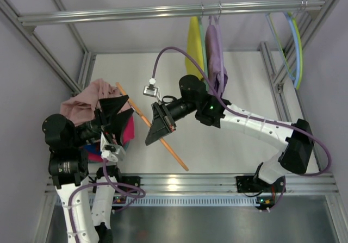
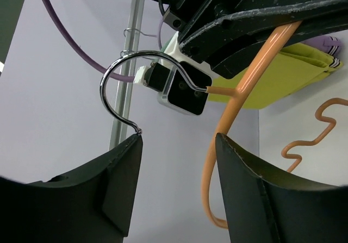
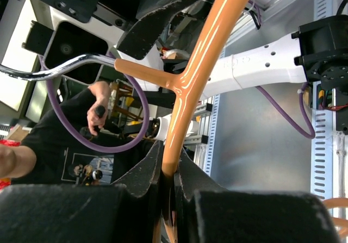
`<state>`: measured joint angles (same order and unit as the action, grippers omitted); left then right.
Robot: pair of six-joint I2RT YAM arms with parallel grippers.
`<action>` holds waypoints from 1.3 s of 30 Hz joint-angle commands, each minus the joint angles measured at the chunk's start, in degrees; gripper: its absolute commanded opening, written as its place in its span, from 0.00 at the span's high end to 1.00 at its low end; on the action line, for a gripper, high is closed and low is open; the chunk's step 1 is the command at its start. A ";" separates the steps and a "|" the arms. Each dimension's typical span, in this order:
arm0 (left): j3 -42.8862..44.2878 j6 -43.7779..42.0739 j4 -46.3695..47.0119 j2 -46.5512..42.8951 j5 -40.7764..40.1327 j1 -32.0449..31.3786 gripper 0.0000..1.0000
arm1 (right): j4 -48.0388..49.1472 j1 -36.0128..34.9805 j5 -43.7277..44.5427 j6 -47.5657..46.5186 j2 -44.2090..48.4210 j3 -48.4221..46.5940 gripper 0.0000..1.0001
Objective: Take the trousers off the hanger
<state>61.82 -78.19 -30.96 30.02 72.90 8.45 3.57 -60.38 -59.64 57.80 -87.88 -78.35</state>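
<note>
left claw (image 2: 178, 139), farther back than the right: jaws stood apart with nothing clamped. the metal hook (image 2: 102, 91) and one orange arm of the hanger (image 1: 175, 155) sat in the gap, and the hook tip rested at the edge of one finger.

the trousers (image 1: 81, 103) lay in a loose pink heap at the left of the worktop (image 1: 217, 150), just beyond the left claw and against the far end of the hanger. we could not tell whether any fold looped over the bar.

right claw (image 3: 171, 169), mid-worktop: closed tight on the orange bar close to where the hook joins. the hanger slanted across the worktop.

handling, our judgement: the trousers looked light, limp and soft, so they would likely sag and drag, and could catch on the bar end. best to pinch a bunched fold on top of the heap, away from the hanger. the hanger looked thin, stiff and smooth, so it might twist in a single grip.

far side: a yellow garment (image 1: 194, 47) and a lilac garment (image 1: 216, 53) hung from the rail (image 1: 136, 12), with blue and green hangers (image 1: 296, 42) at the far right.
</note>
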 commanded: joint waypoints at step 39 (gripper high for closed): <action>-4.08 -8.82 2.40 1.62 5.93 0.08 0.38 | 3.54 -0.09 -5.23 -1.38 2.36 -5.94 1.00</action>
<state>57.52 -84.16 -28.71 30.41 75.75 8.51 2.20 -59.59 -63.75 57.65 -88.33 -83.61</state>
